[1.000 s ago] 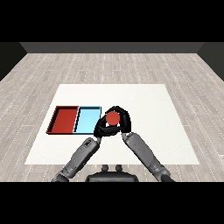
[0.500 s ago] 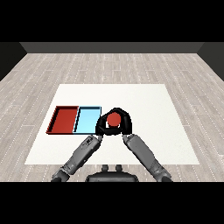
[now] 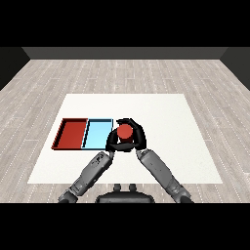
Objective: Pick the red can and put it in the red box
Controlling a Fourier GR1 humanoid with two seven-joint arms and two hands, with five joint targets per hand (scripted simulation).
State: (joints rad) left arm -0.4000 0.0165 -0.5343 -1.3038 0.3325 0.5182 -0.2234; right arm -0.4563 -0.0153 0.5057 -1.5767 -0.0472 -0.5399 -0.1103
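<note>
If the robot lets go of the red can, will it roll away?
Probably not while upright: the round red can shows its flat top, so it likely stands steady. Tipped sideways, its round wall could roll across the smooth white table. The right hand curls round it.

My hands hide the red can's [image 3: 125, 131] lower part; its top and upper side show. My left hand [image 3: 113, 141] covers the light blue tray's [image 3: 96, 134] near right corner.

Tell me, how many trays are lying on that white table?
2. The red tray lies at the left, and the blue tray sits right beside it, next to the hands. None seems hidden.
</note>
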